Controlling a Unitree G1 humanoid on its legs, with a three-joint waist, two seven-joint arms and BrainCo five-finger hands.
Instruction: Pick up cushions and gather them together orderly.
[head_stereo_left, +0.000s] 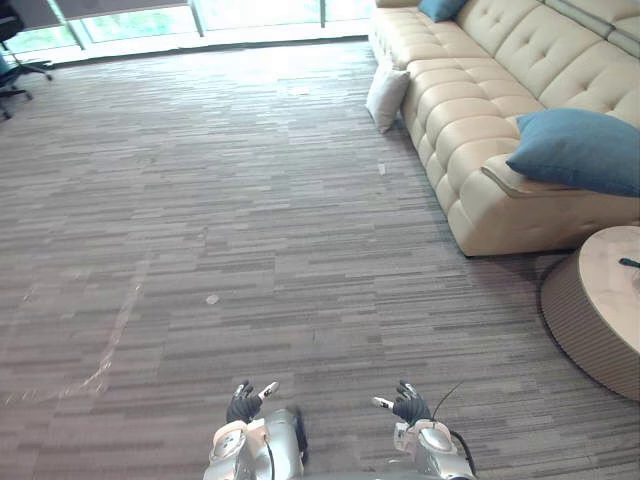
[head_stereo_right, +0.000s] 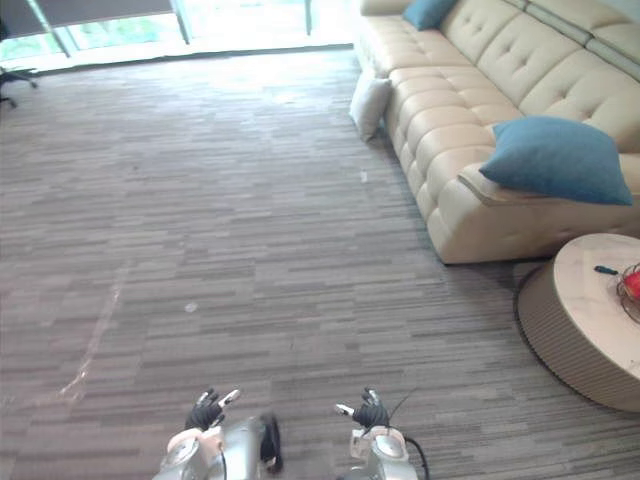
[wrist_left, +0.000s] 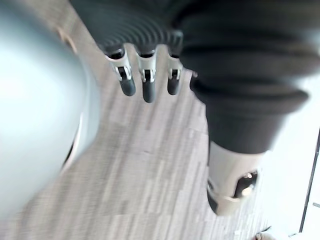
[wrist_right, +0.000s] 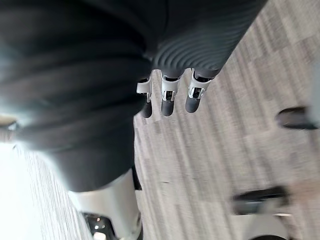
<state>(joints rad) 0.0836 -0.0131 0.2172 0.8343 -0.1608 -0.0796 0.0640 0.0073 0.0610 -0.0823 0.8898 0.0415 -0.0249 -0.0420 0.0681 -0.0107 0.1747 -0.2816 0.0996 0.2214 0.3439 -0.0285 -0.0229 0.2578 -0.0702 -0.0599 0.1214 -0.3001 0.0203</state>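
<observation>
Both low over carpet (head_stereo_left: 250, 200): left hand (head_stereo_left: 243, 403), right hand (head_stereo_left: 408, 404), fingers (wrist_left: 146, 85) loose.

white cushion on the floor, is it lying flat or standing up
Standing on edge: the white cushion sits upright on the carpet, leaning against the sofa front.

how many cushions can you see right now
3. The near blue cushion lies on the sofa at its closer end, the far blue cushion at its other end, partly cropped, and a pale cushion leans against the sofa on the carpet. More may be out of frame.
</observation>
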